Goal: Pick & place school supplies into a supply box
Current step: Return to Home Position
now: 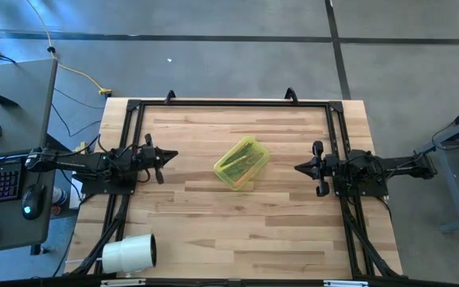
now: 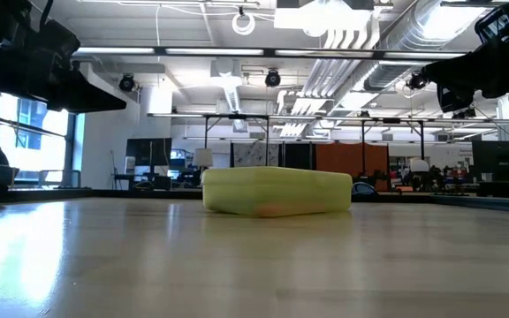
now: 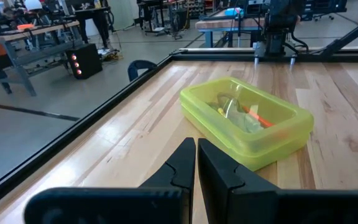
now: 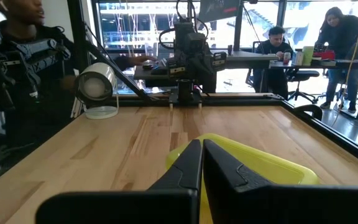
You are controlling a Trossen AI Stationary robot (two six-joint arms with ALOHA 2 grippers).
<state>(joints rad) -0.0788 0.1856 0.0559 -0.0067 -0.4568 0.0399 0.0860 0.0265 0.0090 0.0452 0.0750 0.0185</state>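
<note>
The packing looks finished and the job is in its closing step, with both arms parking at home. The left gripper (image 1: 166,157) hovers above the table close to its own base, fingers slightly apart, holding nothing. The right gripper (image 1: 300,167) mirrors it on the far side, but clenched, and also empty.

The supply box (image 1: 241,163) lies between the two sets of fingertips, straight ahead of each and well apart from both. It sits at an angle on the wood with its lid down. Through the translucent yellow-green lid, the left wrist view shows a few school supplies (image 3: 260,118) inside — one orange, something yellow, something grey — though I cannot count them. No loose pen or pencil shows on the table.

The next move, as I judge it, calls for no grasp at all, only settling each arm at rest without swinging toward the box. A white roll (image 1: 130,253) stands behind the left gripper and off to one side.
</note>
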